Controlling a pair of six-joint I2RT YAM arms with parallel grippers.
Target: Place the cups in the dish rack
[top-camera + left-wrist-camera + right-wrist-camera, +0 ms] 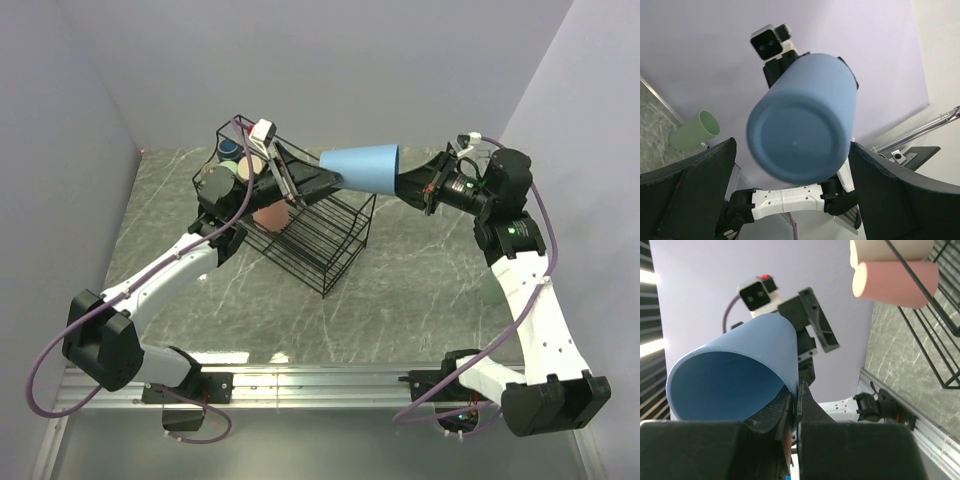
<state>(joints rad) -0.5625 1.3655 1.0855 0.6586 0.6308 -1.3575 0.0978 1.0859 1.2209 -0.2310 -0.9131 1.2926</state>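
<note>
Pale lavender walls [60, 150] close in a grey, white-veined marble counter [400, 290], with an aluminium rail [330, 378] running along its near edge where both arms are bolted down. At left, the left arm reaches over the dish rack [322, 238], a black wire basket set diagonally on the counter. The left gripper [792, 147] has its jaws spread wide to either side of the blue cup's [362, 165] closed base, without touching it. Several cups crowd the rack's far left end, among them a salmon-pink cup [270, 215] and a beige cup [890, 250] just beside it; the near right stretch of grid shows bare wire. The blue cup hangs on its side in the air above the rack's far right edge, its mouth facing right. There the right gripper [408, 185] is clamped together on its rim, one finger inside and one outside. Farther right, a pale-green cup [695, 131] stands on the counter, partly hidden behind the right arm, near the right-hand wall.
</note>
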